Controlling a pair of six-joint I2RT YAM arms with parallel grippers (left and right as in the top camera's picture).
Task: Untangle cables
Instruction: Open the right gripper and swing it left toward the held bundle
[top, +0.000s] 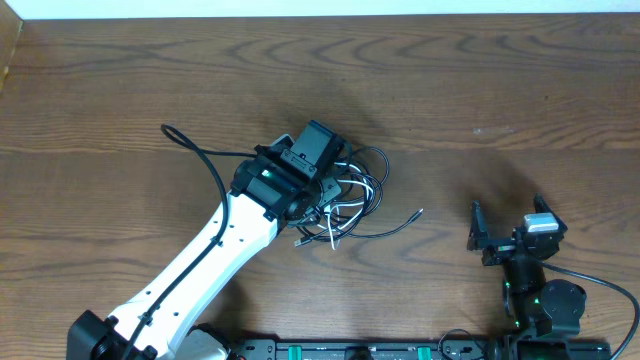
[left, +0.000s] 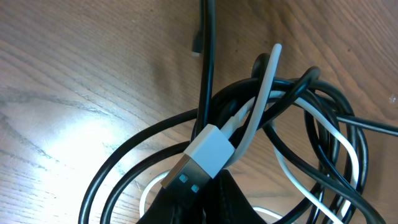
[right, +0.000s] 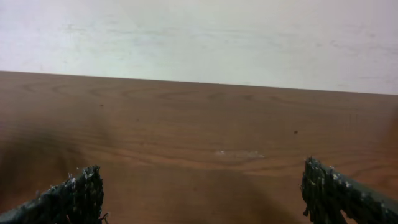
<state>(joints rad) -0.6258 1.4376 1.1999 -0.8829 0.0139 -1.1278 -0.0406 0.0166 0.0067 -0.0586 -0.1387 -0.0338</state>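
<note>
Brown wood-grain table (top: 100, 90) under everything. Near its middle, a tangle of cables (top: 360, 195): black loops crossed over and through white ones. From the knot's right side, a thin black strand (top: 400, 224) trailing out to the right, tip free.

In the left wrist view, a white USB plug (left: 208, 149) with a metal shell, tilted, sitting atop the black loops. Just beside it, a white cable end (left: 268, 81) poking up through the bundle. Above, a black cable (left: 208, 62) running straight up and out of frame, with a small dark connector tip (left: 196, 48) close at its left.

At the left part of the tangle, the left gripper (left: 219, 186), its dark fingers (left: 236, 205) pressed together with no gap showing and the plug's metal end lying across them. Pinching a strand or merely resting on the heap: cannot tell.

Well apart from the cables, near the table's right front, the right gripper (right: 205, 199), jaws spread wide over bare wood, clasping nothing.
</note>
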